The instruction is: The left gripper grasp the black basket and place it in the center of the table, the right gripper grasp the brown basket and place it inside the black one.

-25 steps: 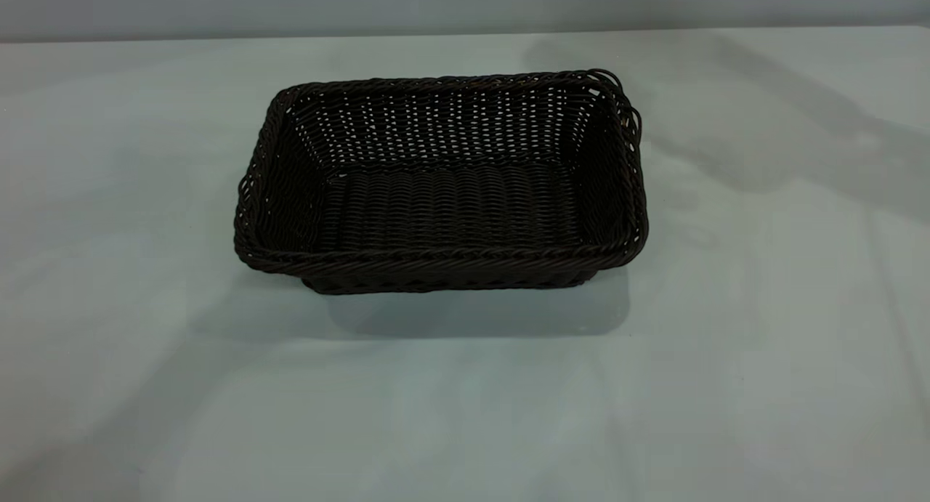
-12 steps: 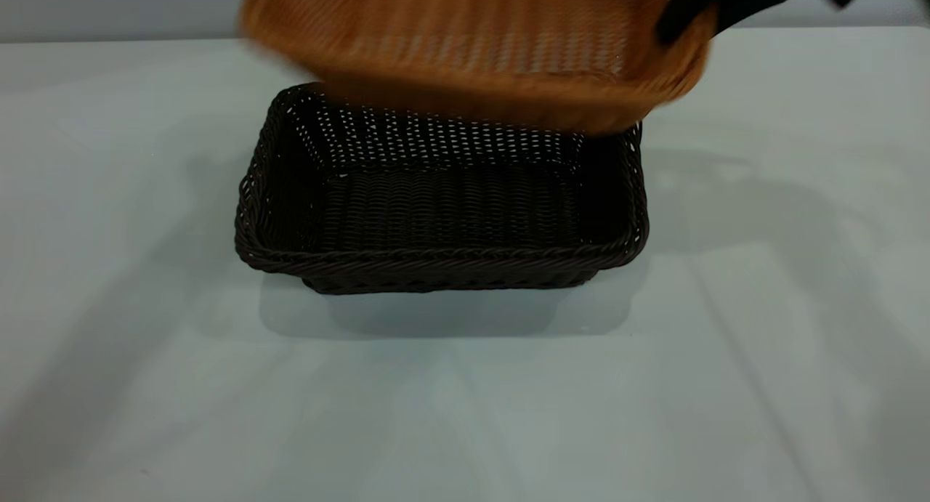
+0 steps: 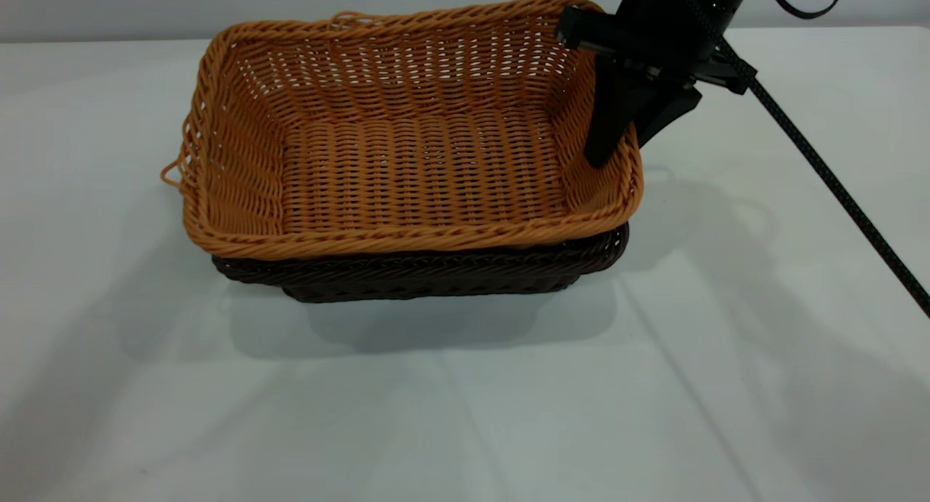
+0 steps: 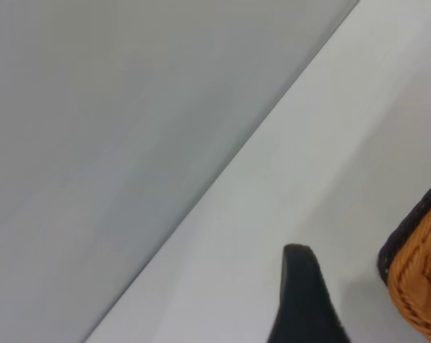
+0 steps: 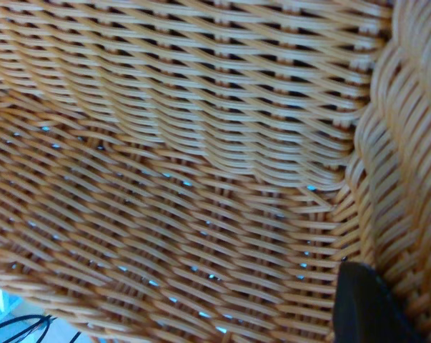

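Note:
The brown basket (image 3: 407, 153) sits nested in the black basket (image 3: 436, 273), its rim a little above the dark rim, at the middle of the table (image 3: 726, 386). My right gripper (image 3: 631, 142) comes down from the upper right and is shut on the brown basket's right wall, one finger inside and one outside. The right wrist view is filled with brown weave (image 5: 186, 179) and one dark fingertip (image 5: 369, 307). My left gripper (image 4: 301, 286) shows only in the left wrist view, off to the side of the brown basket's corner (image 4: 422, 286) and the black rim (image 4: 401, 243).
A black cable (image 3: 821, 168) runs from the right arm down to the right edge of the exterior view. White tabletop lies all round the baskets, with a grey wall (image 3: 145, 8) behind.
One second ago the black basket stood alone. The right gripper brought the brown basket in from above the far side and has lowered it into the black one.

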You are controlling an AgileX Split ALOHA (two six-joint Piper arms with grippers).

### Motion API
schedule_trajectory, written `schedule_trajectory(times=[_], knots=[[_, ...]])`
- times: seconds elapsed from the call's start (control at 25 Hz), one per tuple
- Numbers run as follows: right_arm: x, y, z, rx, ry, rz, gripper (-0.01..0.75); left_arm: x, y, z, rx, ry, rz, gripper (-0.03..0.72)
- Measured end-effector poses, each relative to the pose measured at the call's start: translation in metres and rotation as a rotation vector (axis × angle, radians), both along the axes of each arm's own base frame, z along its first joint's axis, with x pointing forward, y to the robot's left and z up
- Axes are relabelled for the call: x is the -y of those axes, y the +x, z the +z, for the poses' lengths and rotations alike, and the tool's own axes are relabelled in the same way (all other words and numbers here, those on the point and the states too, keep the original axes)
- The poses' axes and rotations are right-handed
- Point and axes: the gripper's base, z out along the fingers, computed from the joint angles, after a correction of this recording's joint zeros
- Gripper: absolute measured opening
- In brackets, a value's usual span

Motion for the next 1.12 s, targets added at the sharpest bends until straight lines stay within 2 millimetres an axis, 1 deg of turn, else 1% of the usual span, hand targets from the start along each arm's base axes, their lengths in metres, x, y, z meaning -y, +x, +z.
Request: schedule_trajectory(times=[0.08,0.16,0.4,0.48,0.52,0.64,0.72,0.84,0.92,1.04,1.12], knots=[[0.001,0.001,-0.001,0.011,-0.012,0.005,0.118,0.001,-0.001,0.000,-0.008,-0.019,-0.001,0.425],[0.001,0.001,-0.002,0.025,-0.024,0.013,0.182,0.003,-0.001,0.000,-0.019,-0.043,-0.004,0.425],[0.001,0.002,0.000,0.025,-0.030,0.027,0.491,0.005,-0.002,0.000,-0.035,-0.079,-0.008,0.425],[0.000,0.003,0.006,0.006,-0.024,0.047,0.563,0.005,-0.003,-0.001,-0.043,-0.079,-0.009,0.425],[-0.001,0.005,0.011,0.003,-0.018,0.057,0.587,0.005,-0.003,-0.001,-0.048,-0.078,-0.009,0.425],[-0.005,0.011,0.030,-0.005,0.000,0.090,0.603,0.005,-0.006,-0.002,-0.076,-0.068,-0.010,0.425],[-0.006,0.019,0.045,0.037,0.000,0.082,0.590,0.003,-0.010,-0.001,-0.093,-0.063,-0.010,0.425],[-0.005,0.027,0.070,0.110,-0.029,0.059,0.561,-0.001,-0.022,0.008,-0.112,-0.058,-0.011,0.425],[-0.002,0.028,0.090,0.159,-0.051,0.046,0.552,-0.005,-0.036,0.017,-0.130,-0.057,-0.010,0.425],[0.004,0.021,0.131,0.245,-0.070,0.037,0.551,-0.014,-0.063,0.033,-0.166,-0.064,0.008,0.425],[0.009,0.011,0.166,0.319,-0.069,0.029,0.549,-0.022,-0.084,0.044,-0.188,-0.066,0.027,0.423]])
